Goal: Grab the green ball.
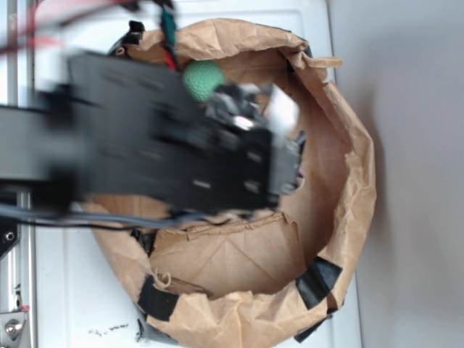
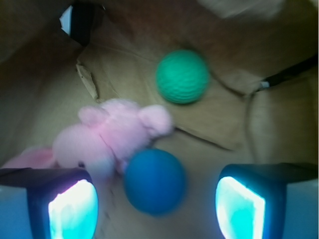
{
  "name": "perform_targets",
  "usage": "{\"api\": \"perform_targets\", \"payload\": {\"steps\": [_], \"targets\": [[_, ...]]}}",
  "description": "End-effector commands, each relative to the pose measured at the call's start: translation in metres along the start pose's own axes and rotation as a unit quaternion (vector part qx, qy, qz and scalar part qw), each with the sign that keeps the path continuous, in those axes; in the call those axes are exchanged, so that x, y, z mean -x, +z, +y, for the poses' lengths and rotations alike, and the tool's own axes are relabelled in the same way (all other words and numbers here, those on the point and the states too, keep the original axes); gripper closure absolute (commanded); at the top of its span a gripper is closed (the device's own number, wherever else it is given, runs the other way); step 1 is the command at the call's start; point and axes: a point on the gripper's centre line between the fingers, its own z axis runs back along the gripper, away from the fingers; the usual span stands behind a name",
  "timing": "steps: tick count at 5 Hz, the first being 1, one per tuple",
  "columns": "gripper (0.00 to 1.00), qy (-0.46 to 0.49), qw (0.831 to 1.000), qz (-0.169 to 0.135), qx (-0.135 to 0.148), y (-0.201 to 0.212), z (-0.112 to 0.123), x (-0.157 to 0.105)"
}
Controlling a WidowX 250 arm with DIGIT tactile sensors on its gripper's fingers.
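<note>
The green ball (image 2: 182,76) is pale mint with a dimpled surface. It lies on the brown paper floor, ahead of my gripper (image 2: 156,209) and slightly to the right. In the exterior view the green ball (image 1: 202,80) shows just past the upper edge of my black arm (image 1: 167,138). My gripper is open, with glowing pads (image 2: 72,209) at the lower left and lower right of the wrist view. Nothing is held between them. A blue ball (image 2: 155,181) sits on the floor below the gap between the fingers.
A pink plush toy (image 2: 107,137) lies left of the blue ball, touching it. Everything sits inside a crumpled brown paper bag (image 1: 341,217) with raised walls and black tape patches (image 1: 317,281). The bag rests on a white surface (image 1: 72,290).
</note>
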Motion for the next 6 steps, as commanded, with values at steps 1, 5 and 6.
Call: {"api": "perform_targets", "payload": {"steps": [1, 5, 6], "targets": [[0.0, 0.036, 0.999, -0.009, 0.035, 0.004, -0.007, -0.024], [0.0, 0.092, 0.995, -0.047, -0.016, -0.007, 0.018, -0.053], [0.0, 0.087, 0.995, -0.046, -0.02, -0.018, 0.022, -0.054]]}}
